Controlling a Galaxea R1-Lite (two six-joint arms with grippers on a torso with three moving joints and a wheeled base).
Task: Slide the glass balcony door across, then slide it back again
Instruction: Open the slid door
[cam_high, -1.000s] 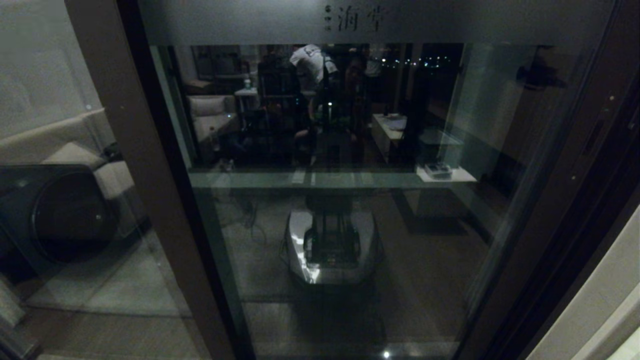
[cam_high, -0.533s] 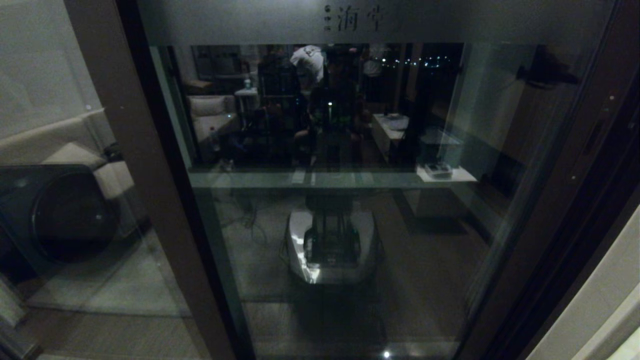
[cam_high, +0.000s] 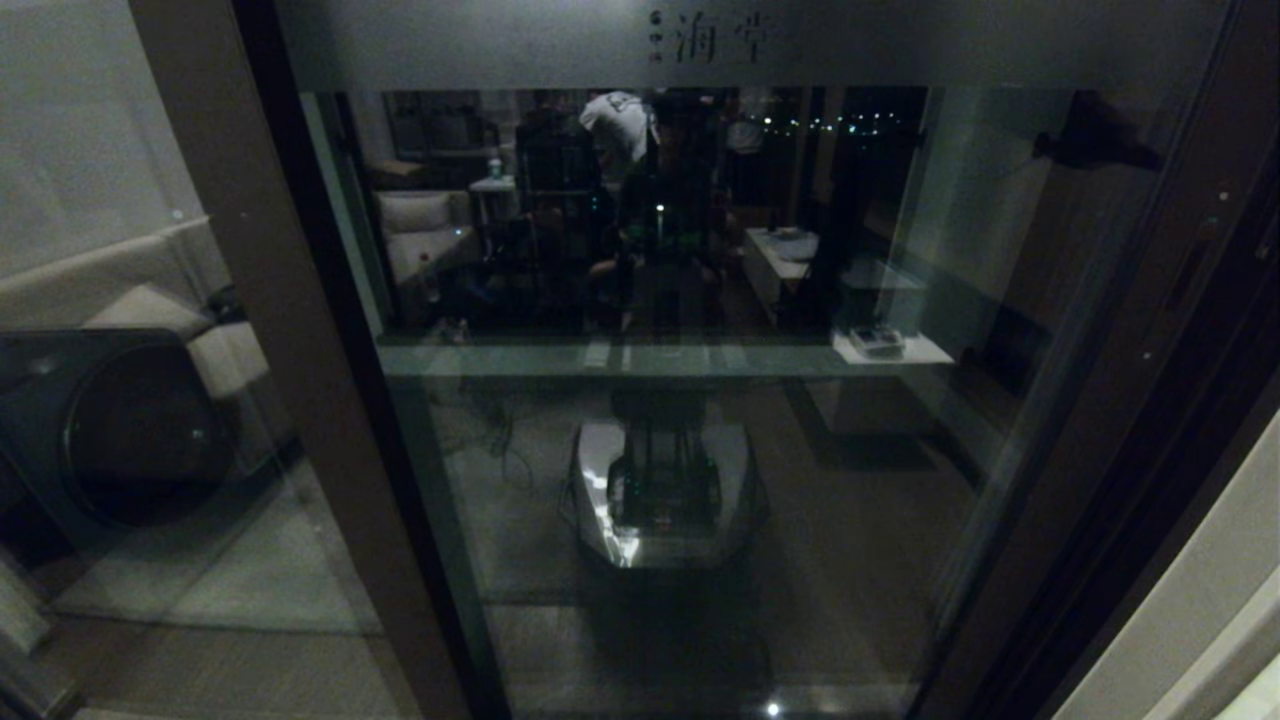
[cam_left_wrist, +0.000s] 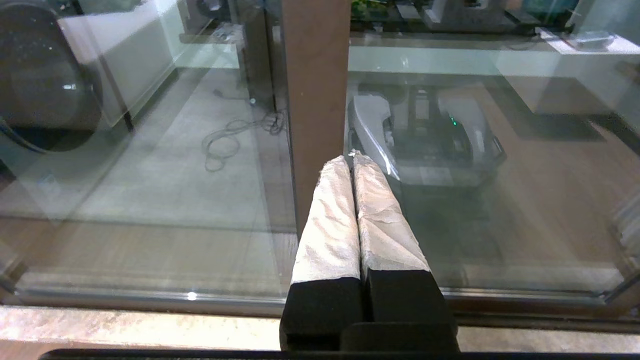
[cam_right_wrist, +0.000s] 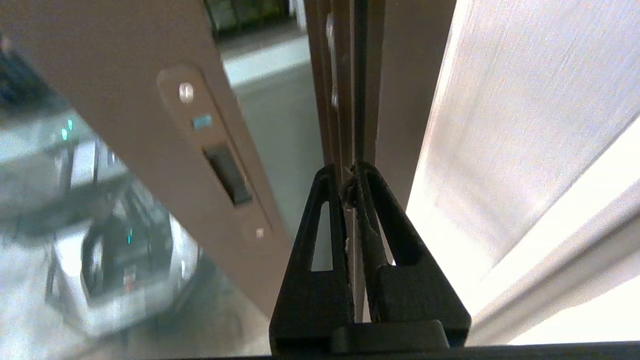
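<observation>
The glass balcony door (cam_high: 700, 450) fills the head view, with a frosted top strip (cam_high: 500, 40) bearing Chinese characters. Its recessed slot handle (cam_high: 1188, 272) sits on the dark brown right upright, which stands a gap away from the outer frame. In the right wrist view my right gripper (cam_right_wrist: 352, 172) is shut and empty. Its tips point at the outer frame's edge, across the gap from the slot handle (cam_right_wrist: 227, 172). My left gripper (cam_left_wrist: 352, 159) is shut too, its white-wrapped fingers (cam_left_wrist: 330, 220) in front of a brown upright (cam_left_wrist: 315, 100). Neither gripper shows in the head view.
A plain glass panel with a dark round-fronted machine (cam_high: 130, 430) behind it lies to the left. A pale wall (cam_high: 1180, 620) flanks the frame on the right. The floor track (cam_left_wrist: 150, 300) runs along the door's foot. My base is mirrored in the glass (cam_high: 660, 490).
The door stands where it was. Only my right gripper and the people mirrored in the glass have shifted a little.
</observation>
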